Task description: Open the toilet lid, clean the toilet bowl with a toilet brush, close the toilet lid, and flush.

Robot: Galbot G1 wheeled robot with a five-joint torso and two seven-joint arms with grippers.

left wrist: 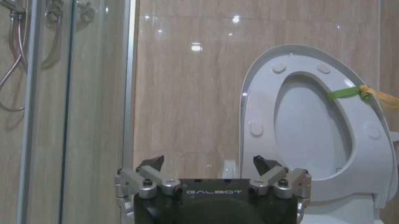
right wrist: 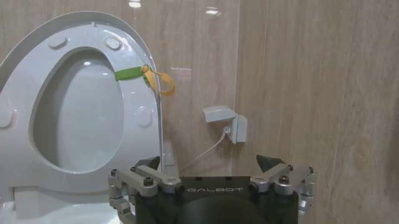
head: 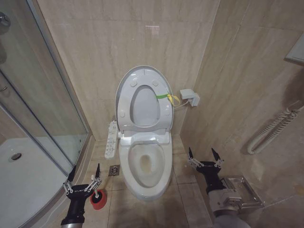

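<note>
The toilet brush [head: 98, 199], seen here as a small round red cup holder on the beige tile floor, sits just left of the toilet bowl's front, and the left gripper [head: 84, 176] hangs directly above it, empty, with its two pointed fingers spread wide. That spot reads as a ready stance for reaching down to the brush, whose white stick handle can be made out.

The right gripper [head: 203, 155] is on the other side of the bowl, near its right flank, likewise empty and with its fingers parted; it looks idle, kept clear of the work.

Between them stands the toilet bowl [head: 147, 164], a white ceramic oval basin with a yellowish-brown stain in its well. Behind the bowl the toilet lid [head: 124, 83], a large smooth white plastic oval cover, stands upright against the beige wall with the ring-shaped white seat [head: 165, 110] raised in front of it, so the bowl is open for scrubbing. A green-yellow band [head: 163, 96] crosses the seat's right edge.
</note>
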